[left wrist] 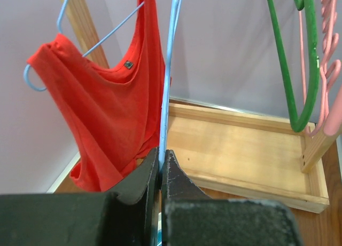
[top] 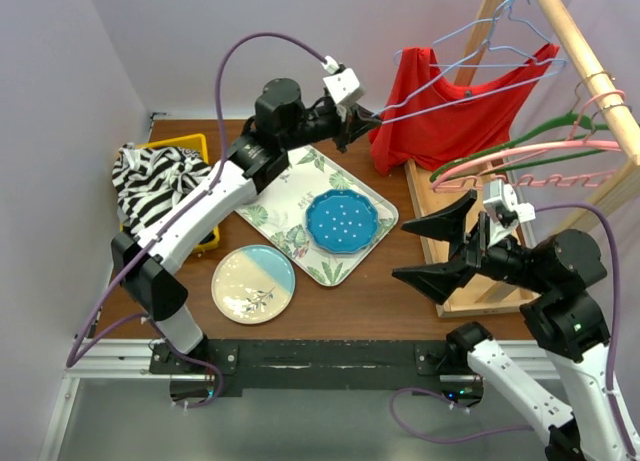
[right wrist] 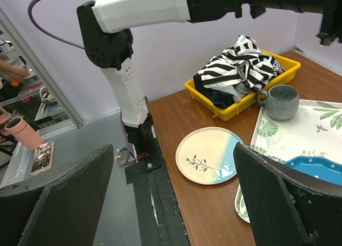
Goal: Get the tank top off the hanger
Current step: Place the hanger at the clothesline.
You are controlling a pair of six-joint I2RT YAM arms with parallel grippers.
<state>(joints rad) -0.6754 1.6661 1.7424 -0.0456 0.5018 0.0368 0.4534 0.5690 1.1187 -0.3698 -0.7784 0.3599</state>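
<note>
From the top camera I see the left gripper (top: pixel 366 127) reaching to the back of the table (top: pixel 370 301). Its fingers are pinched together on the lower wire of the light blue hanger (top: pixel 480 94). The red tank top (top: pixel 440 131) is on another light blue hanger behind it, spread across that hanger, below the wooden rail (top: pixel 570 41) and over the wooden base (top: pixel 490 299). A green hanger (top: pixel 520 139) and a pink hanger (top: pixel 500 166) hang from the rail further right. My right gripper (top: pixel 438 246) hovers at the base's left edge with its fingers spread wide and nothing between them. To the left, a floral tray (top: pixel 268 219) carries a blue plate (top: pixel 342 222). A cream and blue plate (top: pixel 254 284) lies on the table near it, and a striped cloth (top: pixel 150 181) fills the yellow bin (top: pixel 195 141)

On the left wrist camera the fingers (left wrist: pixel 141 176) meet tightly on the blue wire, which runs straight up from the tips. The tank top (left wrist: pixel 107 112) hangs just left of that wire, one strap over its own hanger's arm

On the right wrist camera the fingers (right wrist: pixel 69 198) stand far apart, holding nothing. Between them I see the cream and blue plate (right wrist: pixel 211 155), with the bin and striped cloth behind it. A grey mug (right wrist: pixel 280 101) sits on the floral tray
</note>
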